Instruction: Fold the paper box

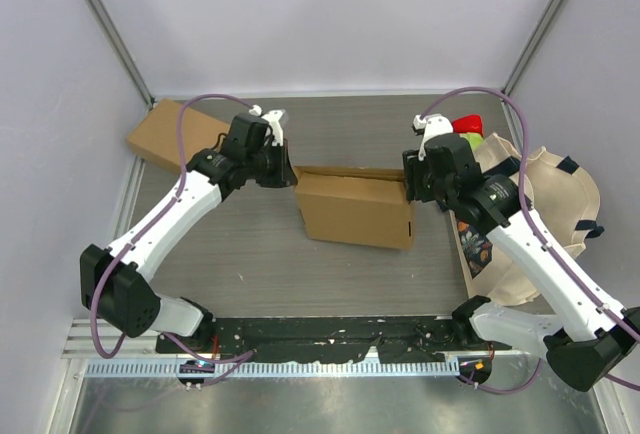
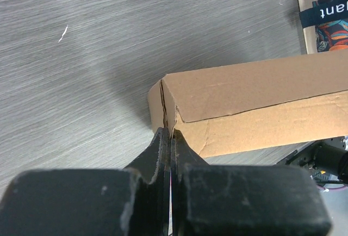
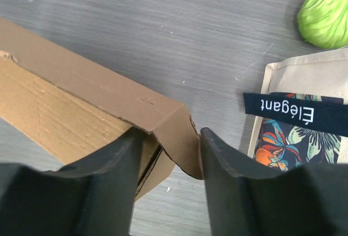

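A long brown corrugated cardboard box (image 1: 355, 209) lies near the middle of the grey table (image 1: 250, 254), slightly toward the far edge. The left gripper (image 2: 168, 138), fingers pressed together, pinches the box's left end seam. The right gripper (image 3: 168, 149), fingers spread, straddles a loose flap at the right end. The box looks light, hollow and fairly stiff, creasing easily; its end flaps and corners seem the best holds. A tan canvas bag (image 1: 550, 204) lies by the right edge.

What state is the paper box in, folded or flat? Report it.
Folded up, not flat: the paper box stands as a raised block with top and side faces. Its right-end flap hangs loose.
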You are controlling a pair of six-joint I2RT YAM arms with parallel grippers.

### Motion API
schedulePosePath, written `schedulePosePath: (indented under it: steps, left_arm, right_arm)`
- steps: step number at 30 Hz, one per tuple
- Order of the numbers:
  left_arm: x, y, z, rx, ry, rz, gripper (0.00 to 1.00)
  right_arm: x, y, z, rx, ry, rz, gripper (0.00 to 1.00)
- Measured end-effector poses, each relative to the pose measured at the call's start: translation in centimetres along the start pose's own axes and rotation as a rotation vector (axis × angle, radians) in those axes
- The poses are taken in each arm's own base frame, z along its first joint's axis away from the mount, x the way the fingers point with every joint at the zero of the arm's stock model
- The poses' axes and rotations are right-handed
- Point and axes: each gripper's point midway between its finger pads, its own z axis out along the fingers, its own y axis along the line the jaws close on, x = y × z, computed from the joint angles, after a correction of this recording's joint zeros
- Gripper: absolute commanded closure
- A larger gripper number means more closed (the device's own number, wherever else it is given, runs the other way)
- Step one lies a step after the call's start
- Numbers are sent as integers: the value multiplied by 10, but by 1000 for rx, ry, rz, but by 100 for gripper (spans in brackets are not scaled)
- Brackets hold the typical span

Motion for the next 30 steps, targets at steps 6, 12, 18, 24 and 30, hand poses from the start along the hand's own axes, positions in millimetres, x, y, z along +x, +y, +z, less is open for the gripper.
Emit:
schedulePosePath:
  steps: [6,12,18,24,30]
  left_arm:
    - [1,0,-1,-4,8,1,100]
    - [3,0,-4,-7,18,-1,100]
    - [3,-2,-4,7,24,-1,100]
    - [4,-9,-6,39,30,-5,81]
    - [11,-11,-9,56,32,-42,81]
  right_arm:
    - [-8,-1,0,5,-45,2,61]
    - [-2,-1,-7,-4,-19,22,55]
    - [6,-3,-14,5,23,35,89]
    - [11,3,-19,-22,51,57,99]
    - [20,13,-11,-69,43,117,99]
